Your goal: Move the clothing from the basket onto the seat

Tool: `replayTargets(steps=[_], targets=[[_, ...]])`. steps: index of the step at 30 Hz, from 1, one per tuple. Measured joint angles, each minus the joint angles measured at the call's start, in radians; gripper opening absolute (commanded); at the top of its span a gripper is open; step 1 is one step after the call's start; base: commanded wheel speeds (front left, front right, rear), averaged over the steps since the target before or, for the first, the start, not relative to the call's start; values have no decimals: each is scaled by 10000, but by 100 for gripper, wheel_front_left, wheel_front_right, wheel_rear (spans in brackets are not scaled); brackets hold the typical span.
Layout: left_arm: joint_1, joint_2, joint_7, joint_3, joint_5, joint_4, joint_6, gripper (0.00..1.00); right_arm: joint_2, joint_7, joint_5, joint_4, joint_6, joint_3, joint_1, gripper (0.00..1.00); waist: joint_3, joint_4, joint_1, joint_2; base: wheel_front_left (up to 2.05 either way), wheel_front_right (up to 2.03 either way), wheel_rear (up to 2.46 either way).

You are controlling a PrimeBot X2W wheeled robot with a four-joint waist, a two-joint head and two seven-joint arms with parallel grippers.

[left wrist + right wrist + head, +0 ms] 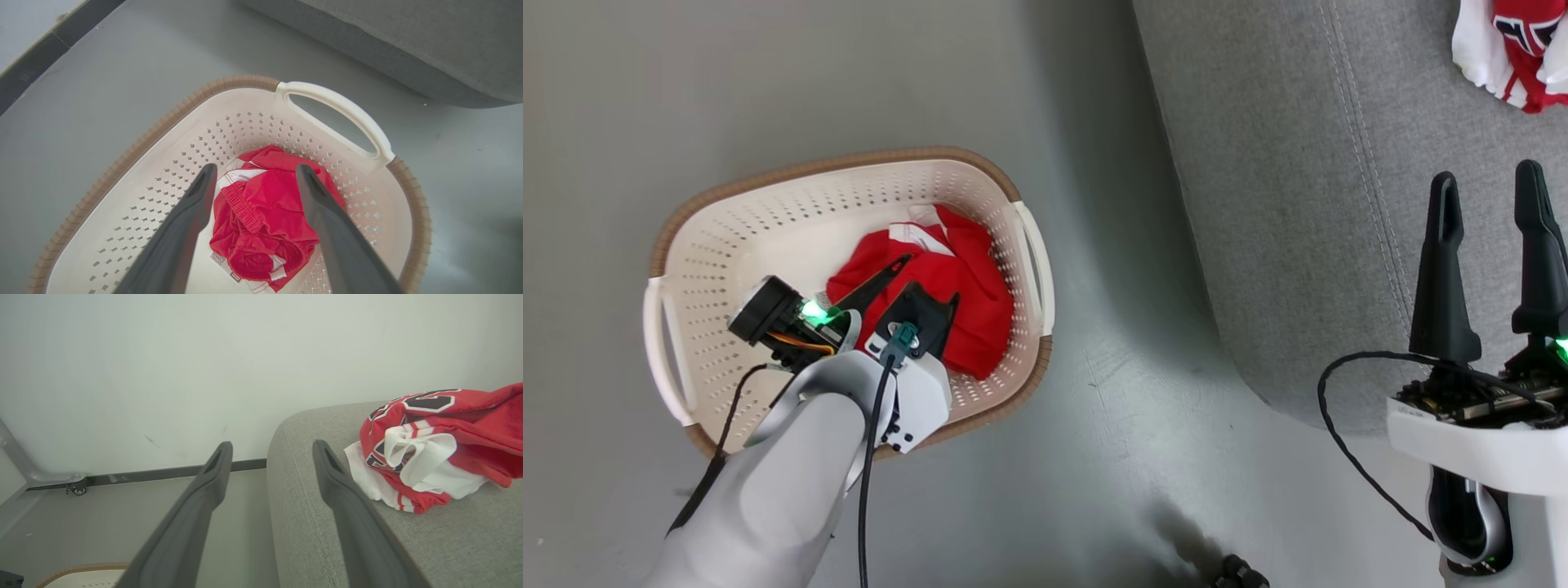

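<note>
The left arm (784,474) reaches forward and down from the lower left of the head view, the left gripper (929,282) at its end tipped downward with both dark fingers spread wide, while the right gripper (1487,175) sits at the lower right, fingers pointing up and likewise parted.

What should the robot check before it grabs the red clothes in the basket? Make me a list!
1. Left gripper open: ok, jaws stand wide.
2. Red garment lined up between them: ok in the left wrist view.
3. Gripper low enough to touch the cloth: cannot tell.
4. Basket emptied: not ok, that garment lies inside.
5. Room on the sofa: ok, bare grey fabric beside the jersey.
6. Right gripper out of the way: ok, open, over the sofa's edge, apart from the basket.
</note>
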Motion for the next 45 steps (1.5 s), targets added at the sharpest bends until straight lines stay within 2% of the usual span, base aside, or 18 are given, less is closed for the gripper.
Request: replayTargets(steps=[23, 33, 45], targets=[[-1043, 552, 1450, 334, 52, 1862, -15, 100, 2, -13, 650, 102, 0, 351, -983, 100, 1187, -997, 0, 0, 0, 0, 0], [-1414, 871, 1929, 477, 56, 2460, 167, 100, 4, -13, 842, 105, 0, 430, -1046, 100, 1619, -1386, 0, 0, 0, 0, 0], [-1704, 677, 2255, 821, -314, 2786, 173, 100, 6, -13, 993, 148, 0, 585, -1406, 100, 1915, -1705, 0, 0, 0, 0, 0]])
